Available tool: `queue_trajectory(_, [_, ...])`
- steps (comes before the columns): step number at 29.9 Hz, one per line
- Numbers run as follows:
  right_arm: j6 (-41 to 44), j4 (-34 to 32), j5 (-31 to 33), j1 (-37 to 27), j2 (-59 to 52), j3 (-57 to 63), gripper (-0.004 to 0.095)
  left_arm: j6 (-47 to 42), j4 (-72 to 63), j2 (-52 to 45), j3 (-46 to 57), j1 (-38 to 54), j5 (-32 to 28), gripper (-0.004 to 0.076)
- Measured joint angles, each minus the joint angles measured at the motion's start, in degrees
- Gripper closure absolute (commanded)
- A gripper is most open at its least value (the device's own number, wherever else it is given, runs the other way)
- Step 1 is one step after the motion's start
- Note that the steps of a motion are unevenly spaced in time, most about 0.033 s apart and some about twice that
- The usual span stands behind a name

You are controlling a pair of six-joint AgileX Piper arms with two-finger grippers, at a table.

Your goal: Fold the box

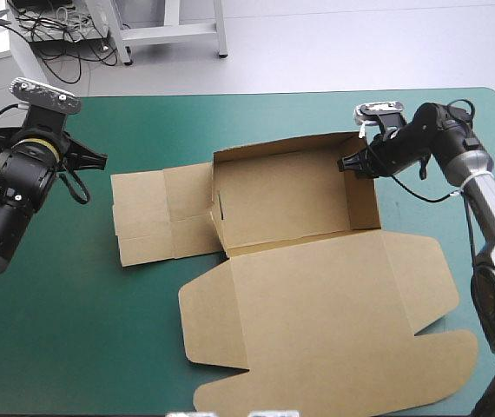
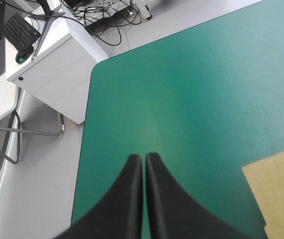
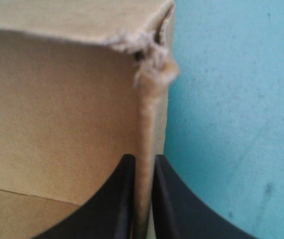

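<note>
The brown box (image 1: 300,252) lies mid-table as an open tray with walls raised at the far side, right and left, and its big lid flat toward the near edge. A flat flap spreads out to the left. My right gripper (image 1: 348,164) is at the tray's far right corner, opening to let go of the box: in the right wrist view the right wall's edge (image 3: 147,149) stands between the two black fingers (image 3: 169,199), with the frayed corner just ahead. My left gripper (image 2: 143,158) hovers shut over bare teal-green cover near the table's far left corner, holding nothing; a corner of the box (image 2: 276,194) shows beside it.
The table's left edge (image 2: 84,139) and rounded far left corner lie close ahead of the left gripper, with floor and a white cabinet (image 2: 52,74) beyond. Teal-green cover (image 1: 82,339) stretches along the near left.
</note>
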Motion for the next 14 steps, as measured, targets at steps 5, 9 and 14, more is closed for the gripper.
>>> queue_trajectory(5, [-0.4, -1.3, -4.4, 1.5, 1.8, -0.1, 0.0404, 0.1, 0.0, 0.9, 0.0, 0.0, 0.9, 0.0721])
queue_trajectory(9, [-0.4, -2.3, -3.7, 1.7, 2.9, -3.6, 0.0361, 0.0, -0.1, 0.9, 0.0, 0.1, 1.6, 0.0721])
queue_trajectory(14, [3.8, -8.1, 4.3, 1.8, 3.1, -15.0, 0.0363, -1.4, -2.4, 1.2, 0.0, 5.7, 2.4, 0.0721])
